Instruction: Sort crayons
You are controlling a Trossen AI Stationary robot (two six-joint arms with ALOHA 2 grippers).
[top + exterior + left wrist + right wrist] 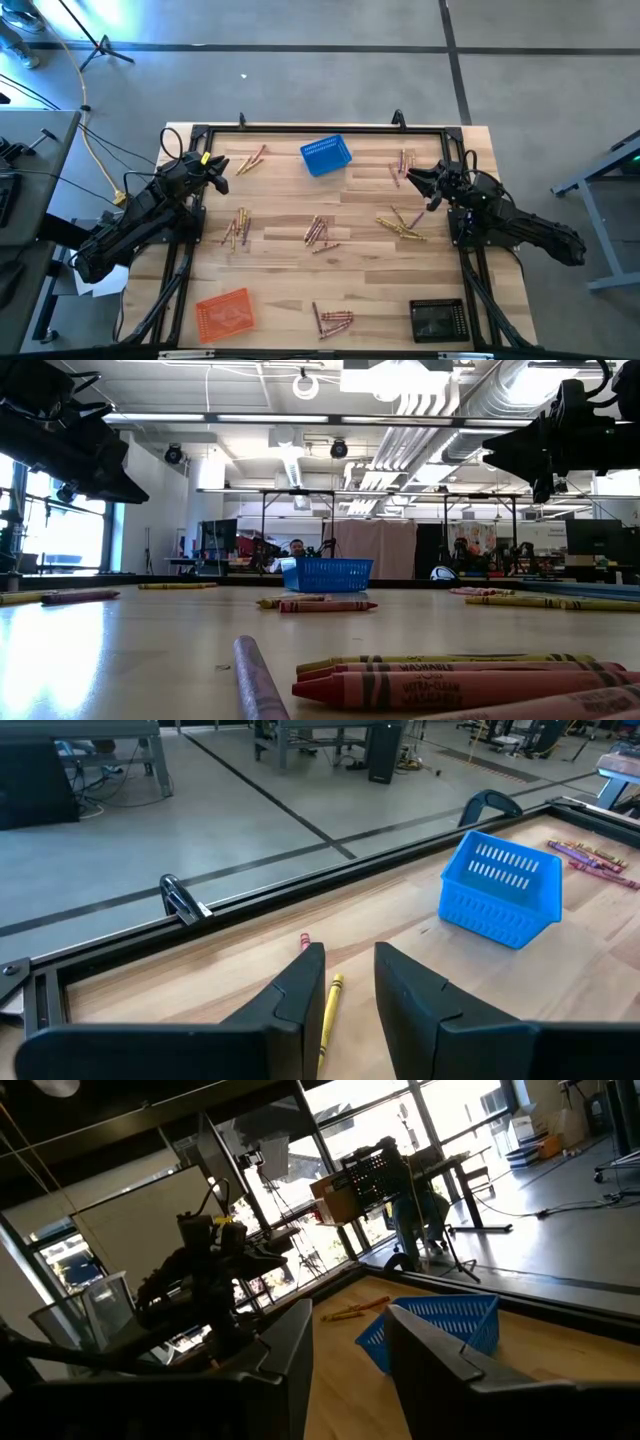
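On wooden table (370, 290), scattered crayons (318, 232)

The wooden table (280, 280) carries crayons (320, 232) scattered in several loose clusters. A blue basket (326, 156) sits near the far edge at centre. An orange basket (223, 312) lies at the near left, a black basket (437, 320) at the near right. The left gripper (218, 170) hangs over the far left area, just beside one cluster. The right gripper (412, 178) hangs over the far right area, near another cluster.
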